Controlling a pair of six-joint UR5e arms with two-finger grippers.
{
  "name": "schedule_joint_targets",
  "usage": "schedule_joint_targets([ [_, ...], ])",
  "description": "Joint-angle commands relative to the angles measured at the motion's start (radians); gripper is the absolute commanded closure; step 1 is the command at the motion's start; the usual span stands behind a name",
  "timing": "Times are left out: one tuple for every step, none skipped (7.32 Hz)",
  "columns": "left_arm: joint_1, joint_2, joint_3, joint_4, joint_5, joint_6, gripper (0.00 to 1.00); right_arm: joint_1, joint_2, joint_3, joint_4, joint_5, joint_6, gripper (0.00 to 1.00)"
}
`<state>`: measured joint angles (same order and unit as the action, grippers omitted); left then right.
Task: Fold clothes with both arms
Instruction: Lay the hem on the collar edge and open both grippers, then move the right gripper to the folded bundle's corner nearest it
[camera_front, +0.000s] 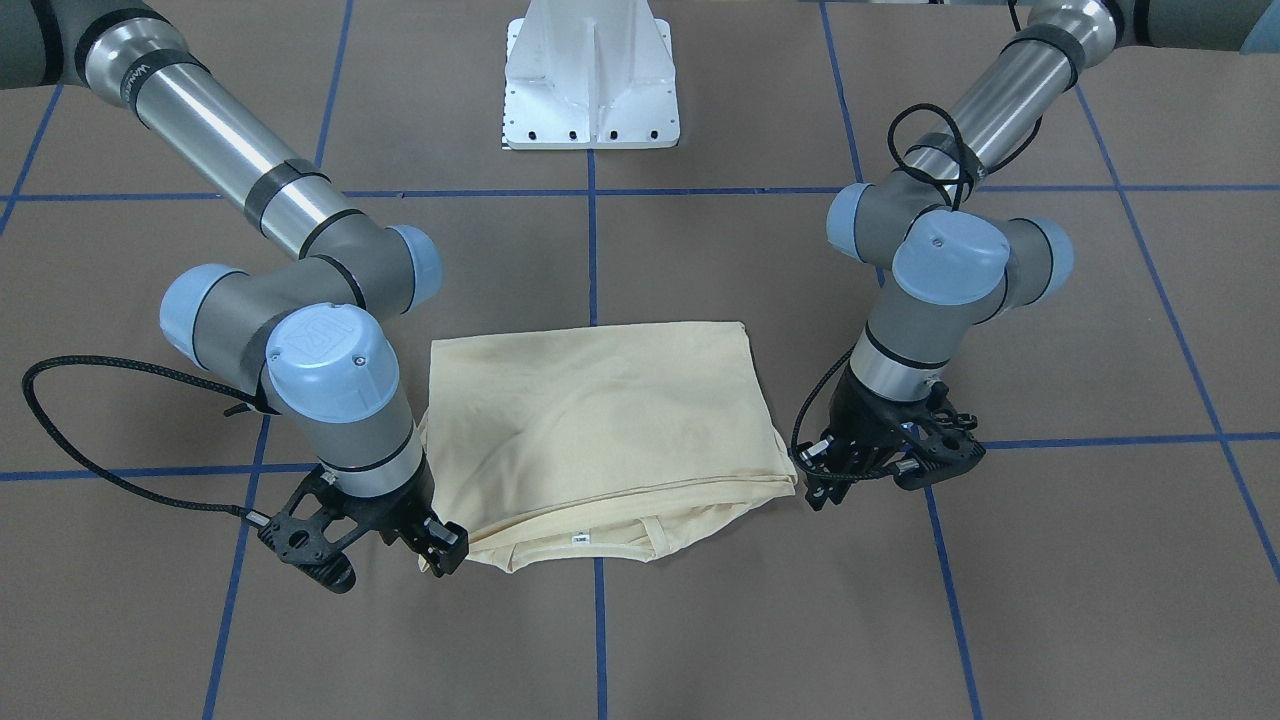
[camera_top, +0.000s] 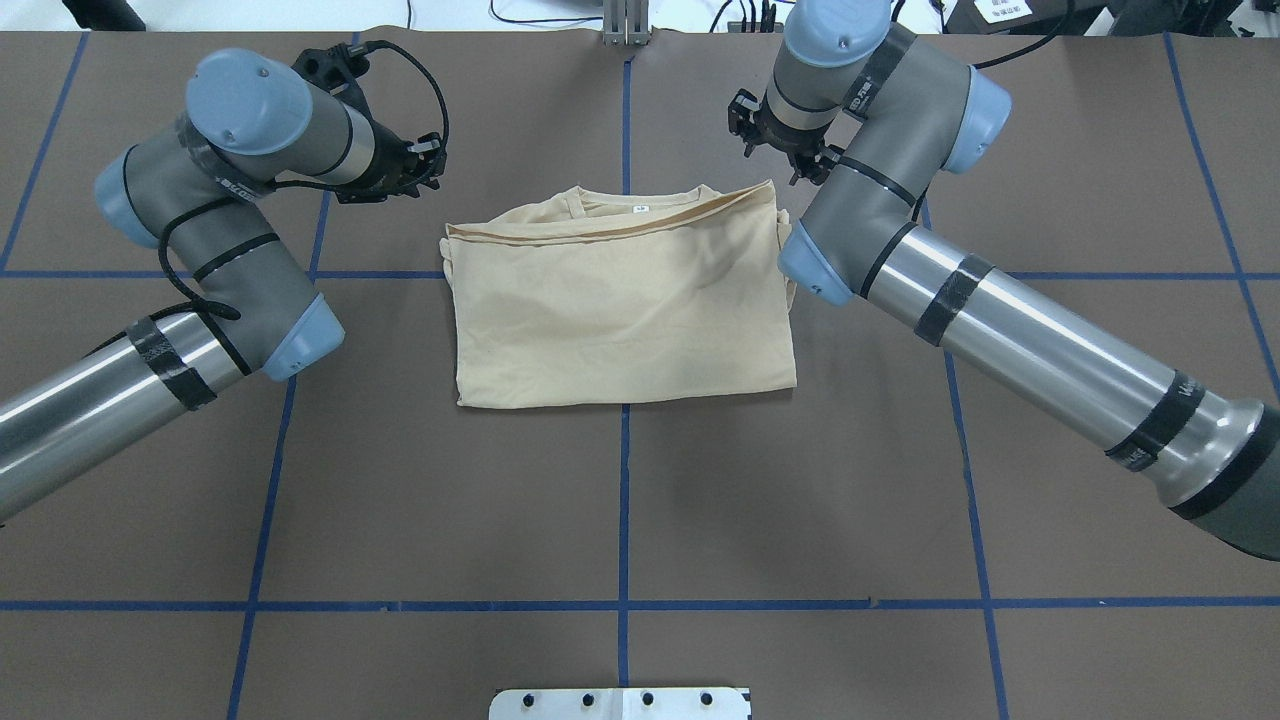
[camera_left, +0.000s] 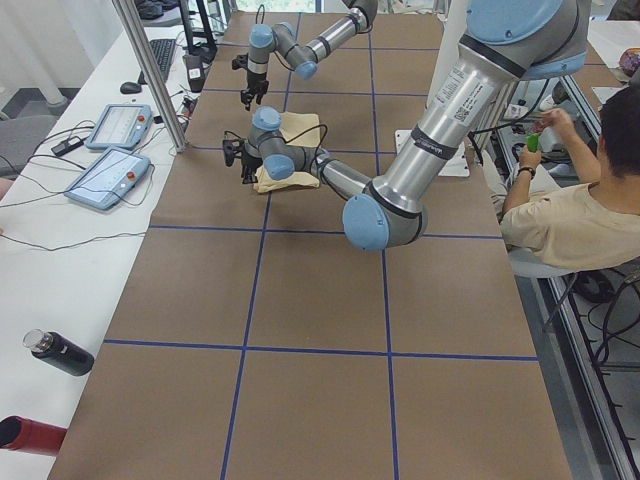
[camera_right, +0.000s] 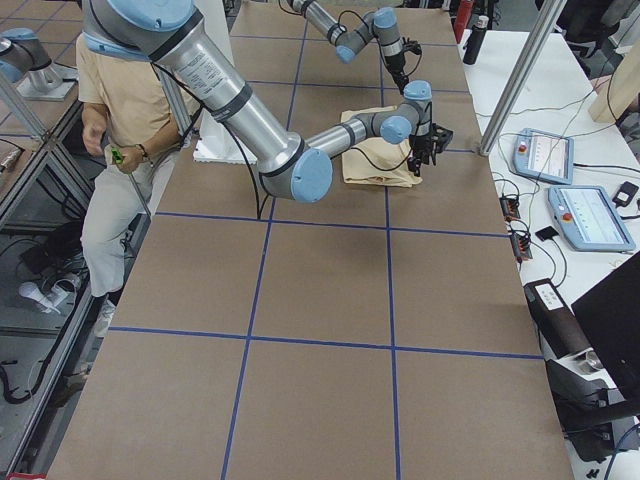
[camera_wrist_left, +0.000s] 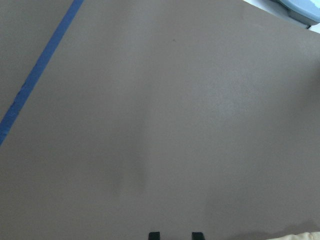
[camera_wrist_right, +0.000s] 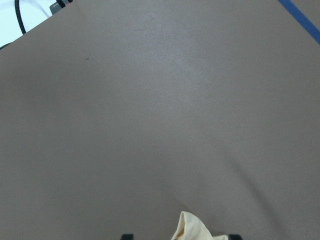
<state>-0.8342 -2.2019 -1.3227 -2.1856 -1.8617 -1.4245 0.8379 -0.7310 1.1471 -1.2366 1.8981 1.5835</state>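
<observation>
The cream-yellow shirt (camera_front: 600, 430) lies folded into a rough rectangle in the middle of the brown table (camera_top: 620, 300). Its neckline and white label sit at the edge far from the robot; the print is hidden. My left gripper (camera_front: 825, 475) is low beside the shirt's far corner on its side (camera_top: 420, 168). In its wrist view the fingertips (camera_wrist_left: 175, 235) stand a little apart over bare table, with a shirt edge (camera_wrist_left: 306, 236) at the lower right. My right gripper (camera_front: 440, 545) is at the other far corner (camera_top: 772, 140). It is open (camera_wrist_right: 181, 236), with a loose tip of cloth (camera_wrist_right: 192, 227) between the fingers.
The white pedestal base (camera_front: 590, 80) stands at the robot's edge of the table (camera_top: 620, 703). Blue tape lines cross the brown table cover. A seated operator (camera_left: 570, 210), teach pendants (camera_left: 110, 150) and bottles (camera_left: 60, 352) are along the table's sides.
</observation>
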Motion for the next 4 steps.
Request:
schedule_joint_targets([
  [-0.022,0.007,-0.051,-0.010,-0.072,-0.020,0.64,-0.006,-0.217,0.299,0.006,0.035,0.137,0.29],
  [-0.022,0.013,-0.065,-0.008,-0.076,-0.028,0.64,-0.034,-0.304,0.442,0.006,0.030,0.201,0.27],
  [-0.022,0.025,-0.075,-0.008,-0.077,-0.028,0.64,-0.093,-0.377,0.550,0.005,0.003,0.252,0.27],
  [-0.022,0.028,-0.078,-0.008,-0.076,-0.027,0.64,-0.177,-0.434,0.624,0.005,-0.105,0.348,0.24],
])
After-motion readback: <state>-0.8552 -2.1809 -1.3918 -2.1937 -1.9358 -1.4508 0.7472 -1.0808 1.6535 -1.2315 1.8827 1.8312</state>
